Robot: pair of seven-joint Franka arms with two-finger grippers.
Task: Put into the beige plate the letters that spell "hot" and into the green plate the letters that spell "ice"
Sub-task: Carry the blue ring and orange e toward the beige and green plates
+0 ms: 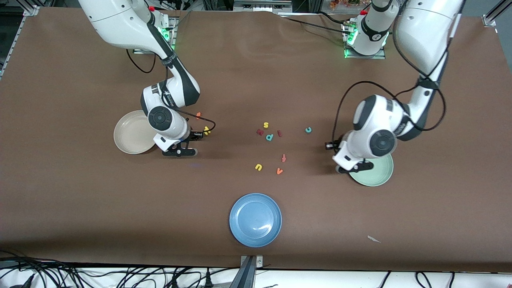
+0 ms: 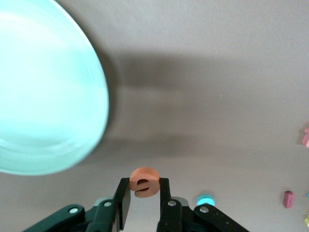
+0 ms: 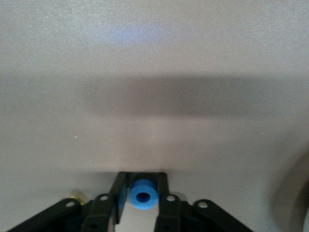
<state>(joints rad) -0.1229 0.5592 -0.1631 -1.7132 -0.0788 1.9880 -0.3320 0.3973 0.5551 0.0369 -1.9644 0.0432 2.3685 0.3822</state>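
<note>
My right gripper (image 1: pixel 182 151) is low at the table beside the beige plate (image 1: pixel 128 138), closing on the blue o (image 3: pixel 144 194). The yellow h (image 1: pixel 207 130) and the orange t (image 1: pixel 198 115) lie on the table close to that arm's wrist. Just short of the green plate (image 1: pixel 376 176) my left gripper (image 1: pixel 356 167) hangs, shut on the orange e (image 2: pixel 144 181); the plate (image 2: pixel 48 96) shows empty beside it. The teal c (image 1: pixel 308 129) and the dark red i (image 1: pixel 279 133) lie mid-table.
Other loose letters lie mid-table: a yellow s (image 1: pixel 265 125), a teal p (image 1: pixel 269 137), an f (image 1: pixel 284 157), a yellow u (image 1: pixel 259 167) and an orange v (image 1: pixel 279 171). A blue plate (image 1: pixel 255 219) sits nearest the front camera.
</note>
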